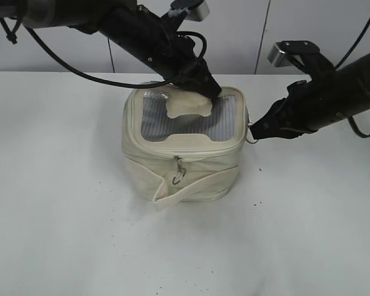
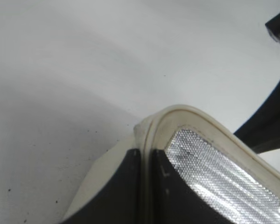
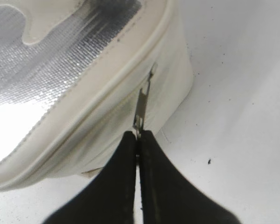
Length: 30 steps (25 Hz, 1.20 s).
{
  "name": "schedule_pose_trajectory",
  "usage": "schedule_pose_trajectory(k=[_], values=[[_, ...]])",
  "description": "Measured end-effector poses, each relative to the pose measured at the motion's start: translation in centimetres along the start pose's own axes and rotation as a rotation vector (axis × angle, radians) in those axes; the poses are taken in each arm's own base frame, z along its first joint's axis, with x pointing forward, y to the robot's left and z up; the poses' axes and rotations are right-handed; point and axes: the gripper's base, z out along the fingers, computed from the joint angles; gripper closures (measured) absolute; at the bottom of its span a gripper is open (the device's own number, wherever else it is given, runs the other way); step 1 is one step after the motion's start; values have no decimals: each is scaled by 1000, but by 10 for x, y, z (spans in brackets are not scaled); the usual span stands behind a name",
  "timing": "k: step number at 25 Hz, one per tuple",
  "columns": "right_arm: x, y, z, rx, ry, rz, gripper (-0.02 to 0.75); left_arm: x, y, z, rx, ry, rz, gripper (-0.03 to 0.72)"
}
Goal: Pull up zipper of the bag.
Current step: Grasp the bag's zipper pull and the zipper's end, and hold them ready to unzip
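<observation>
The cream-white bag [image 1: 179, 169] stands mid-table, its lid showing a grey ribbed window [image 1: 154, 120] and a bone-shaped patch [image 1: 188, 105]. The zipper track [image 1: 191, 151] runs round the lid rim. One silver pull with a ring [image 1: 178, 174] hangs at the front. My left gripper [image 1: 211, 91] is shut on the lid's far rim [image 2: 146, 140]. My right gripper [image 1: 254, 129] is shut on the second silver pull [image 3: 141, 109] at the bag's right side, fingertips [image 3: 138, 136] pinching it.
The white table [image 1: 61, 234] surrounds the bag. The flat cream strap [image 1: 172, 194] sticks out at the bag's lower front. A white panelled wall [image 1: 246, 31] stands behind. The black left arm reaches in over the bag from the back left, the right one to the bag's side from the right.
</observation>
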Motion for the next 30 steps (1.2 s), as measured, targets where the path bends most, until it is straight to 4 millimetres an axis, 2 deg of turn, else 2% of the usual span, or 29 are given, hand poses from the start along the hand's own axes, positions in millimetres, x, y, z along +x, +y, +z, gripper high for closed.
schedule_pose_trajectory(k=[7, 12, 18, 24, 27, 30], values=[[5, 15, -16, -71, 106, 2, 754, 1, 1, 1, -9, -4, -25, 650], [10, 36, -23, -82, 211, -25, 754, 0, 0, 1, -11, -5, -27, 650], [10, 86, -21, -107, 274, -122, 754, 0, 0, 0, -11, -5, -24, 650], [5, 140, -6, -145, 160, -168, 753, 0, 0, 0, -14, -3, -32, 650], [1, 157, 1, -161, 109, -160, 752, 0, 0, 0, -15, -2, -32, 650], [-1, 162, 4, -165, 96, -168, 750, 0, 0, 0, -15, -2, -33, 650]])
